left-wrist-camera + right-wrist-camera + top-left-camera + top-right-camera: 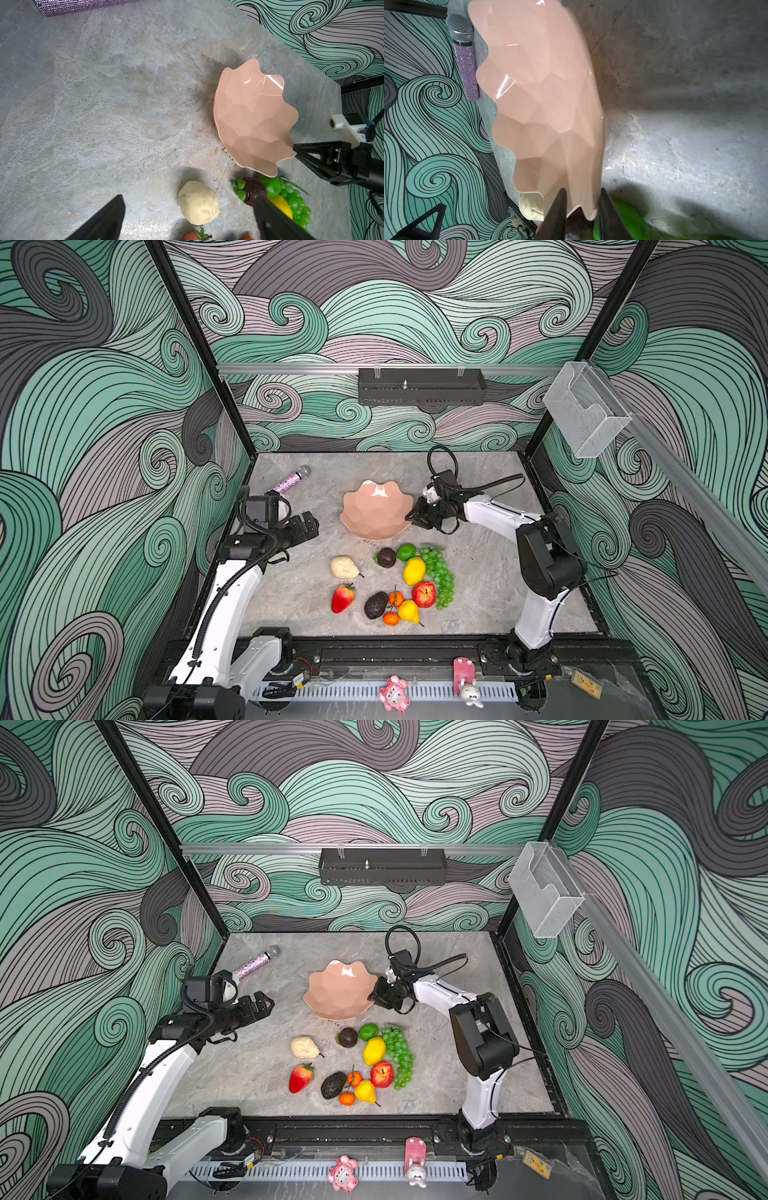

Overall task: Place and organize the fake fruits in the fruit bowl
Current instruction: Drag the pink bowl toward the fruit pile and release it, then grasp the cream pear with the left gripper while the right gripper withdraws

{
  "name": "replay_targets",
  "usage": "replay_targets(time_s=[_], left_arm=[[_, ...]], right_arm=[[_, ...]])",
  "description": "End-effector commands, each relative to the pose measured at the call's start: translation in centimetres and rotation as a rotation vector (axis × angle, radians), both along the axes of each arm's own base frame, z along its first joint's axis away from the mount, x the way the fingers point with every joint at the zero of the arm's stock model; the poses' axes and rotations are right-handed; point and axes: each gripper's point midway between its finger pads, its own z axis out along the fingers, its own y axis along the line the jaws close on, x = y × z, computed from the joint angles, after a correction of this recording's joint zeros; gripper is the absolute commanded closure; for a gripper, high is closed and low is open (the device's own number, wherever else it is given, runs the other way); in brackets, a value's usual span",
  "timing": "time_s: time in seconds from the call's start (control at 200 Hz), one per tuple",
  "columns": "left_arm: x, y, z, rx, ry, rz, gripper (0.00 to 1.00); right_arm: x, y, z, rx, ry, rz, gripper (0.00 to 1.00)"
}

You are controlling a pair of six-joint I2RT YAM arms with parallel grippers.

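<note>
Bowl-placing step, I'd say: right gripper (583,191) straddles the rim of the glossy salmon-pink scalloped bowl (374,514), grip unclear; left gripper (309,526) gapes empty. Next: fetch the cream plastic pear (344,567).

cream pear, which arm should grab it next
Left, most likely. The left gripper is open and empty, nearer the cream pear, which shows between its fingers in the left wrist view. The right gripper is at the rim of the fruit bowl, jaws either side of it.
</note>
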Motion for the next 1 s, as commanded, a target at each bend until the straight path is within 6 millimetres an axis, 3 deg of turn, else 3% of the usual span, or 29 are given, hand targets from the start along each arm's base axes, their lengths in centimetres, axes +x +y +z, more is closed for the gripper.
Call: replay_targets(time_s=[0.0, 0.12, 0.275, 0.51, 0.625, 0.75, 0.861, 0.996], left_arm=[[0.0, 0.2, 0.3, -0.012, -0.01, 0.012, 0.01], [0.0, 0.1, 0.3, -0.016, -0.009, 0.003, 0.01], [0.1, -0.9, 0.2, -0.049, -0.004, -0.041, 0.02], [0.4, -2.2, -0.8, -0.108, 0.039, -0.094, 0.04], [-0.4, -2.8, -2.7, -0.031, 0.131, -0.101, 0.04], [-2.8, -4.4, -5.7, -0.003, 0.324, -0.129, 0.04], [-4.2, -5.7, -8.6, -0.025, 0.441, -0.119, 0.04], [-3.6, -7.6, -9.9, -0.081, 0.416, -0.103, 0.04]], right_arm=[[-0.4, -0.7, 1.0, -0.018, -0.023, 0.005, 0.64], [-0.3, -2.4, 2.9, -0.034, -0.052, 0.006, 0.57], [-1.1, -7.4, 5.5, -0.083, -0.125, -0.039, 0.46], [-6.8, -11.3, 5.7, -0.141, -0.134, -0.02, 0.4], [-9.8, -12.2, 5.7, -0.146, -0.143, -0.02, 0.37], [-12.3, -13.2, 6.1, -0.152, -0.185, -0.041, 0.29], [-13.1, -13.7, 6.8, -0.152, -0.267, -0.06, 0.19], [-12.3, -14.0, 8.0, -0.139, -0.388, -0.089, 0.08]])
